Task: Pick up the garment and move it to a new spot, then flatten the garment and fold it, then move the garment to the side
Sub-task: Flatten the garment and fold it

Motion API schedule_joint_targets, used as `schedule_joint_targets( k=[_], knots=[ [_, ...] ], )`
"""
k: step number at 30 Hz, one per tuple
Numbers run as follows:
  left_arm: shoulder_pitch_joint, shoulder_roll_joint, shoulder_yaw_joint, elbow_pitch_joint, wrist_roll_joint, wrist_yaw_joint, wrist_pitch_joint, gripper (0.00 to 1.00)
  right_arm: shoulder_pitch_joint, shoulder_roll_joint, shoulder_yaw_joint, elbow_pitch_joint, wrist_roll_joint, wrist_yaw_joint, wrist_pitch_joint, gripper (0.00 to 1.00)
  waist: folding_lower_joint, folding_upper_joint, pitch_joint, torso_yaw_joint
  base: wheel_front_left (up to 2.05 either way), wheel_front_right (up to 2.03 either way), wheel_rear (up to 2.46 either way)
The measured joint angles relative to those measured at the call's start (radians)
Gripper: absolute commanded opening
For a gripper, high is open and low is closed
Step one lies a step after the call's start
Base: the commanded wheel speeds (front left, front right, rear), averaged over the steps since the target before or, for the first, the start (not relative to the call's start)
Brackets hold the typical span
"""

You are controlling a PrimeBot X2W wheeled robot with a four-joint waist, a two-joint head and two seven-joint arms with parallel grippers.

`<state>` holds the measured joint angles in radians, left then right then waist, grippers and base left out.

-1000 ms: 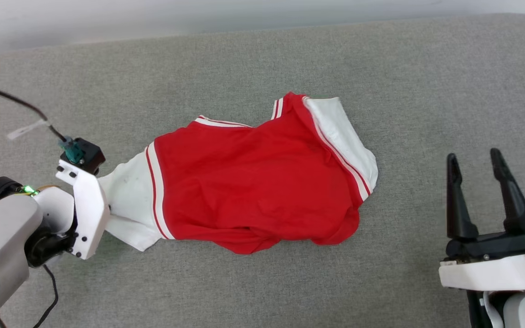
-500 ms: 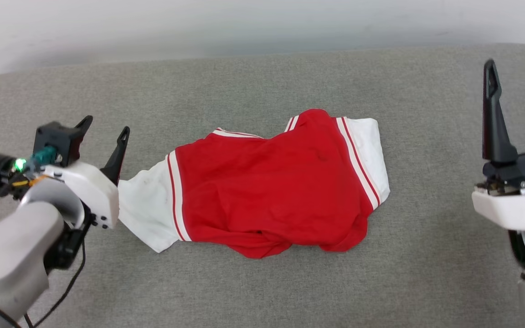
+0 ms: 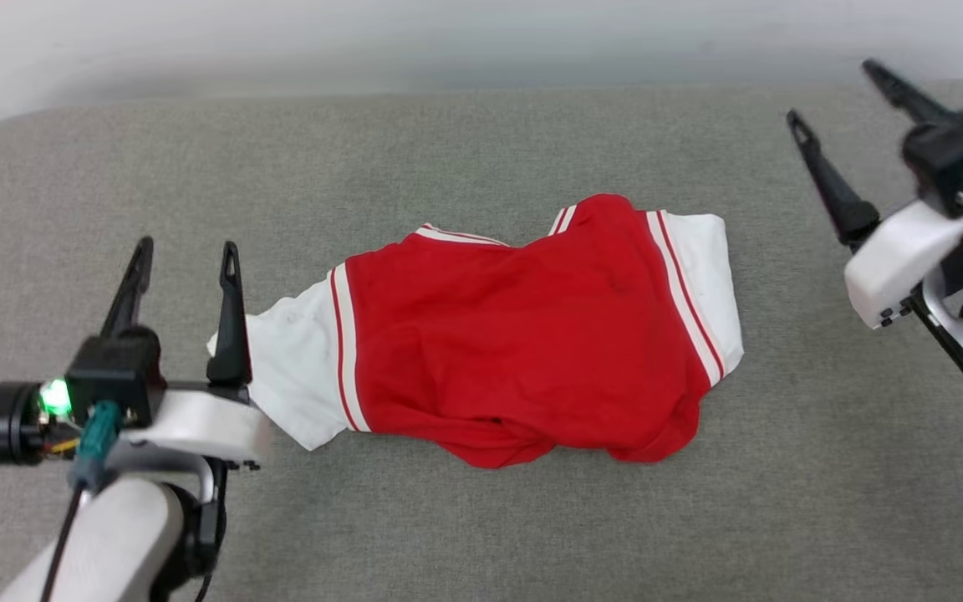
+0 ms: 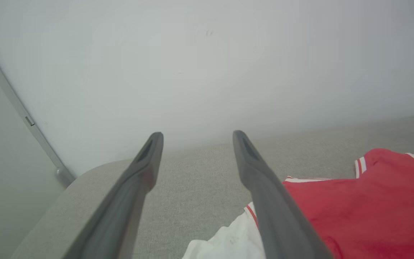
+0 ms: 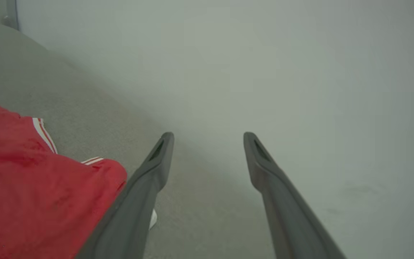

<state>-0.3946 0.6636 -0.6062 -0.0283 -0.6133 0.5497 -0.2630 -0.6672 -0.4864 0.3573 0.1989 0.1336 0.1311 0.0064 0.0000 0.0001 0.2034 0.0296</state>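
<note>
The grey fabric-covered worktop [image 3: 481, 134] runs wide in front of me. The garment [image 3: 515, 351] lies near its middle, a red body with its long axis going left to right, sleeve to sleeve. That axis decides the coming move, as I judge it, because each end of the shirt faces one of my arms.

My left fingers [image 3: 231, 318] are spread apart and hold nothing. They point away from me, with the inner one just beside the edge of the white left sleeve [image 3: 293, 376]. In the left wrist view the garment [image 4: 365, 208] sits right of that same finger [image 4: 264, 201], so the cloth lies toward my right from this hand. This arm is clearly the nearer one.

My right fingers [image 3: 828, 180] are also spread and empty. They stand well apart from the white right sleeve [image 3: 703, 284], out past it and angled toward the wall. From the right wrist, the red cloth [image 5: 31, 187] lies off to the left of the fingers [image 5: 135, 201].

The near hem [image 3: 515, 447] is rolled under itself (I cannot count the layers there). The neck opening is hard to make out among the folds at the far edge. I also cannot tell how high either pair of fingers hangs above the cloth.
</note>
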Motion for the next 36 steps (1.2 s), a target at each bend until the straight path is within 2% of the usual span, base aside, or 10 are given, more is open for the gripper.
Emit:
schedule_joint_targets(
  k=[4, 8, 12, 15, 18, 24, 30, 31, 32, 36],
  knots=[
    [0.096, -0.085, 0.109, -0.047, 0.105, -0.016, 0.000, 1.00, -0.091, -0.094, 0.188, 0.041, 0.141, 0.000, 0.256, 1.00, 0.0000, 0.0000, 0.020, 0.013, 0.00, 0.00, 0.00],
    [0.161, -0.165, 0.194, -0.062, 0.180, -0.060, 0.000, 1.00, -0.186, -0.156, 0.334, 0.052, 0.316, 0.000, 0.470, 1.00, 0.0000, 0.0000, 0.049, 0.028, 0.00, 0.00, 0.00],
    [0.192, -0.242, 0.261, -0.071, 0.241, -0.111, 0.000, 1.00, -0.262, -0.169, 0.407, 0.087, 0.492, 0.000, 0.656, 1.00, 0.0000, 0.0000, 0.087, 0.043, 0.00, 0.00, 0.00],
    [0.198, -0.300, 0.300, -0.071, 0.280, -0.154, 0.000, 1.00, -0.313, -0.170, 0.420, 0.148, 0.590, 0.000, 0.760, 1.00, 0.0000, 0.0000, 0.121, 0.058, 0.00, 0.00, 0.00],
    [0.195, -0.352, 0.334, -0.066, 0.313, -0.195, 0.000, 1.00, -0.346, -0.156, 0.417, 0.214, 0.644, 0.000, 0.806, 1.00, 0.0001, 0.0000, 0.156, 0.077, 0.00, 0.00, 0.00],
    [0.178, -0.431, 0.401, -0.055, 0.374, -0.269, 0.000, 1.00, -0.367, -0.099, 0.443, 0.335, 0.677, 0.000, 0.805, 1.00, 0.0001, 0.0000, 0.223, 0.117, 0.00, 0.00, 0.00],
    [0.167, -0.488, 0.460, -0.039, 0.422, -0.330, 0.000, 1.00, -0.360, -0.096, 0.507, 0.368, 0.686, -0.002, 0.769, 1.00, -0.0001, 0.0000, 0.248, 0.142, 0.00, 0.00, 0.00],
    [0.167, -0.494, 0.467, -0.036, 0.430, -0.338, 0.000, 1.00, -0.359, -0.098, 0.518, 0.370, 0.686, -0.003, 0.751, 0.87, -0.0001, 0.0000, 0.245, 0.141, 0.00, 0.00, 0.00],
    [0.168, -0.500, 0.478, -0.033, 0.437, -0.347, 0.000, 1.00, -0.358, -0.098, 0.528, 0.374, 0.687, -0.003, 0.730, 0.00, -0.0001, 0.0000, 0.241, 0.139, 0.00, 0.00, 0.00],
    [0.180, -0.522, 0.502, -0.018, 0.463, -0.374, 0.000, 1.00, -0.351, -0.110, 0.566, 0.360, 0.701, -0.002, 0.638, 0.00, 0.0000, 0.0000, 0.213, 0.127, 0.00, 0.00, 0.00]
  ],
)
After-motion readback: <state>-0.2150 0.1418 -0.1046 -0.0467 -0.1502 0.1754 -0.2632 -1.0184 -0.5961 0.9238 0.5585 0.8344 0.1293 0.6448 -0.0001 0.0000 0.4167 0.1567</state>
